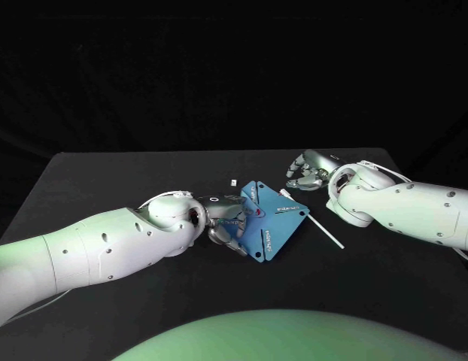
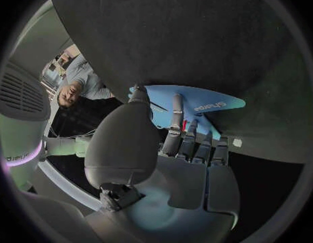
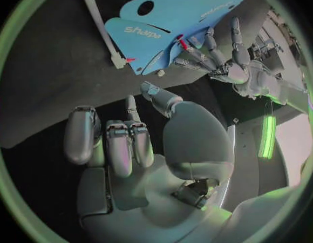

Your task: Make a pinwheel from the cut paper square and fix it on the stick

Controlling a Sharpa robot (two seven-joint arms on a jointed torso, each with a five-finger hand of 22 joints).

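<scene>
Gripping the blue paper square (image 1: 268, 222) by its left edge, the left hand (image 1: 224, 229) had thumb and fingers closed on the thin matte sheet (round holes, printed lettering) at mid-table. A slim white stick (image 1: 313, 221) lay just beside it on the black table (image 1: 104, 180). The right hand (image 1: 308, 171) hovered beyond, empty, fingers loosely bent and apart. A red speck (image 3: 186, 44) by the left fingers was too small to identify.
</scene>
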